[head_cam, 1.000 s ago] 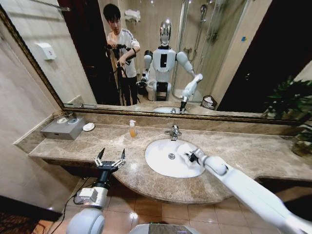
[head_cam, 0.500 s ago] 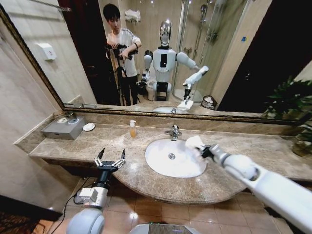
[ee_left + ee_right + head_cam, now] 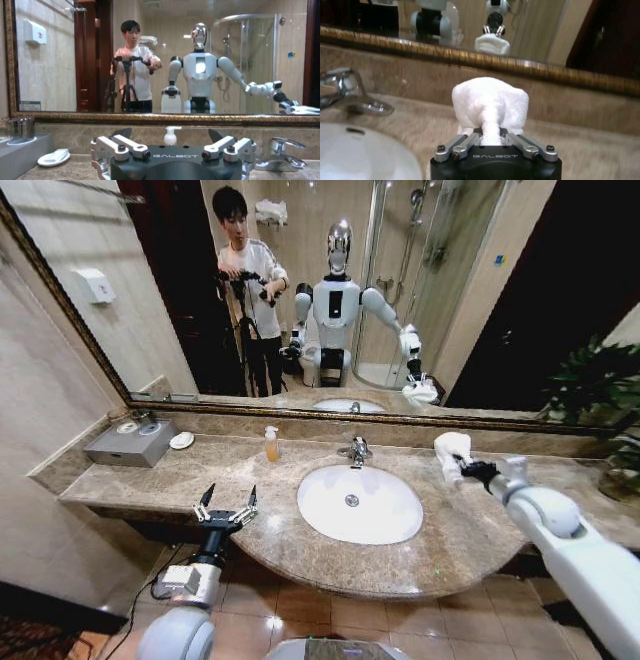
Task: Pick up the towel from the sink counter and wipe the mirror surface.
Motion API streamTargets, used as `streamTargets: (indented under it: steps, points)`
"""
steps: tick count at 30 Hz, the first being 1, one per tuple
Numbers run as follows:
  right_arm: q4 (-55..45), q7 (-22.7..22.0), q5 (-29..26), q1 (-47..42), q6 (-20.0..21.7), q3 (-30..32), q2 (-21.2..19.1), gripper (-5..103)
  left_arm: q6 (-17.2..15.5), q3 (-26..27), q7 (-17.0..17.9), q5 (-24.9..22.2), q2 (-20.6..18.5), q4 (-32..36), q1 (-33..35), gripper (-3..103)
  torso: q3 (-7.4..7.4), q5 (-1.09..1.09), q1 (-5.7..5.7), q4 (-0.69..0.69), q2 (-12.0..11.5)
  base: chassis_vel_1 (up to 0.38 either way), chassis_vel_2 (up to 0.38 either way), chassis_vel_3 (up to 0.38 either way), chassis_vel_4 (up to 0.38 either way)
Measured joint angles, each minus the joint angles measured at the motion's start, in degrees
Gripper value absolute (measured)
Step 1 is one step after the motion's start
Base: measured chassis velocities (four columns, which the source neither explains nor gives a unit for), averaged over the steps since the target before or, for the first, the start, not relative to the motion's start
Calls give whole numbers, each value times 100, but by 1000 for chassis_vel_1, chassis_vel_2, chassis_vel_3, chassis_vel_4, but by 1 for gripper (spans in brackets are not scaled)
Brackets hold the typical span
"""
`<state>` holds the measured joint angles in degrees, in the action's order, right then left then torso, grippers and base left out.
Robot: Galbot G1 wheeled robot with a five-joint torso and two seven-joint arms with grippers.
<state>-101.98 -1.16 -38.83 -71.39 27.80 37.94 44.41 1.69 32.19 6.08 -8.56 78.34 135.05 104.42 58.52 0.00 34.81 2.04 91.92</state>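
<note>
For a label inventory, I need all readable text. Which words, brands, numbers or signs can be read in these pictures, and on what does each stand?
"GALBOT": on the black body of the open left hand, waiting at the counter's front edge.
"GALBOT": on the black body of the right hand, shut on the small white soft cloth towel.
The small sign on the wall reflected in the large bronze-framed mirror: too small to read.

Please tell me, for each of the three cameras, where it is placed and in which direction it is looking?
Head view: high, looking down at the sink counter and mirror; both arms show.
Left wrist view: behind the open left gripper, facing the mirror.
Right wrist view: behind the right gripper, which pinches the towel.
Shared: tap, mirror frame.
</note>
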Motion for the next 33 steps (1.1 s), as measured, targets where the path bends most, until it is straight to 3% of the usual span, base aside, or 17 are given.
streamTargets:
  steps: [4,11,14,19,23,25,29,32,33]
  points:
    - [111,233,295,-137,-229,56,356,13,0,0,0,0,0,0,0,100,0,-1,0,2,0,0,0,0,0]
    - [207,378,880,-119,-15,13,536,10,0,0,0,0,0,0,0,100,0,-2,0,3,0,0,0,0,0]
    - [383,498,1014,-14,39,-55,485,25,0,0,0,0,-1,0,0,100,0,-1,0,2,0,0,0,0,0]
    - [467,510,1035,54,27,-117,443,35,0,0,0,0,0,0,0,100,0,0,0,2,0,0,0,0,0]
    - [453,492,1063,37,-39,-126,425,52,0,0,0,0,0,0,0,100,0,1,0,2,0,0,0,0,0]
    - [236,383,967,-66,-85,-8,404,63,0,0,0,0,0,0,0,100,0,1,0,3,0,0,0,0,0]
    - [-253,297,856,-317,-188,287,445,74,0,0,0,0,0,0,0,100,0,-4,0,3,0,0,0,0,0]
    - [-960,283,886,-705,-578,631,844,89,0,0,-1,0,0,0,0,100,0,-3,0,1,0,0,0,0,0]
    - [-960,283,886,-705,-578,631,844,89,0,0,-1,0,0,0,0,100,0,-3,0,1,0,0,0,0,0]
